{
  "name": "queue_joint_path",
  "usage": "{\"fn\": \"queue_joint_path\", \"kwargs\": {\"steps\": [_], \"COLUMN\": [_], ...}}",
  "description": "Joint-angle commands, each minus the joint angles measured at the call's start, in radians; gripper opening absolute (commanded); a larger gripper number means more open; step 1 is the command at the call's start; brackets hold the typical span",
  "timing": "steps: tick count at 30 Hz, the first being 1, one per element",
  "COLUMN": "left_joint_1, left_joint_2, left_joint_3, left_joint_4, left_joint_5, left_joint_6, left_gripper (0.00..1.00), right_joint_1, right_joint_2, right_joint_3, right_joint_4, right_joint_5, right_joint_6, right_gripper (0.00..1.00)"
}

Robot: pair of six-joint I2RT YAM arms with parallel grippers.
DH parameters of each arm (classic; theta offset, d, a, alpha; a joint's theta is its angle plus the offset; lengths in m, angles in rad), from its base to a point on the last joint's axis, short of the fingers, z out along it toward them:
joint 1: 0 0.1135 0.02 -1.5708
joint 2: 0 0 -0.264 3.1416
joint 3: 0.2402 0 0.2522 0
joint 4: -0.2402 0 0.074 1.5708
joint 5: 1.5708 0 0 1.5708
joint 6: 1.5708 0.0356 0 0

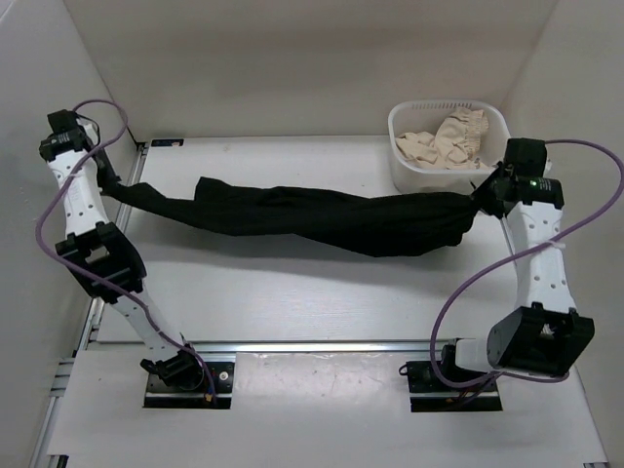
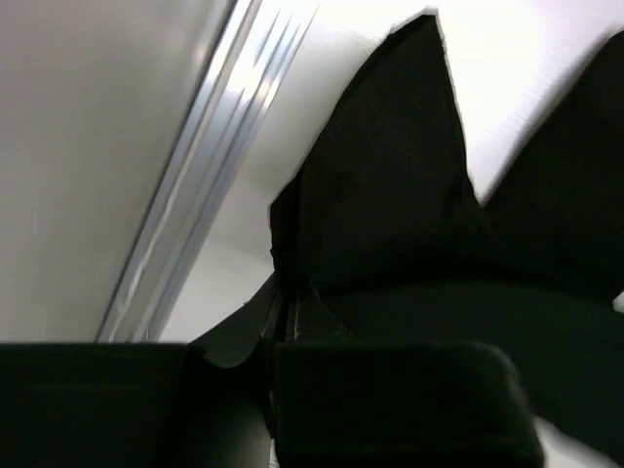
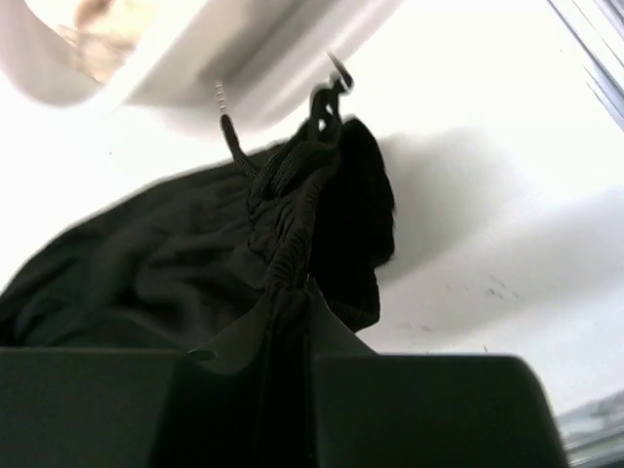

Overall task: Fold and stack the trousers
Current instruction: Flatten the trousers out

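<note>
My left fingers (image 2: 390,405) and right fingers (image 3: 429,409) pinch opposite ends of the trousers (image 1: 322,216), stretched unfolded over the tabletop (image 1: 292,302); folding and stacking remain.

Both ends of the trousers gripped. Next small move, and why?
Probably raise both ends slightly and draw them apart. The left gripper is shut on one end of the trousers and the right gripper on the drawstring waist. The cloth between them hangs twisted and bunched above the table, likely not flat enough to fold.
</note>
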Motion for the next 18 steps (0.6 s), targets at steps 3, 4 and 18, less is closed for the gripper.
{"fn": "queue_joint_path", "kwargs": {"steps": [3,4,18], "left_joint_1": [0.088,0.105,0.277], "left_joint_2": [-0.148,-0.159,-0.214], "left_joint_3": [-0.314,-0.415,-0.841], "left_joint_4": [-0.042,-0.019,0.135], "left_joint_5": [-0.054,-0.054,-0.238], "left_joint_6": [0.000,0.000,0.000], "left_gripper": [0.14,0.14,0.14], "right_joint_1": [-0.014,-0.024,-0.288], "right_joint_2": [-0.147,-0.170,-0.385], "right_joint_3": [-0.209,-0.250,-0.699], "right_joint_4": [-0.082,-0.091,-0.138], "right_joint_5": [-0.005,-0.005,-0.024], "right_joint_6": [0.014,0.014,0.037], "right_gripper": [0.00,0.00,0.00]}}
